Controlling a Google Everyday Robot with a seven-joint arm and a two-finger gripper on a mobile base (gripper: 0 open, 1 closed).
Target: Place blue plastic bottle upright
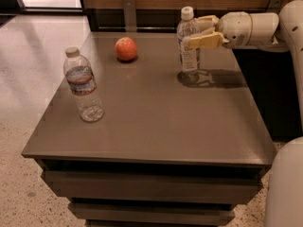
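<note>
The blue plastic bottle (188, 56) has a white cap and a pale printed label. It stands upright at the back right of the grey-brown table (156, 126), its base on the surface. My gripper (193, 30) reaches in from the right and is shut on the bottle's upper body. One finger passes in front of the bottle and the other behind it.
A wider ribbed clear bottle (84, 86) with a red-and-blue band stands upright at the left. A red-orange round fruit (126, 48) lies at the back, left of my gripper. A wooden wall with a metal bracket (128, 13) runs behind the table. My white base (286, 188) is at the lower right.
</note>
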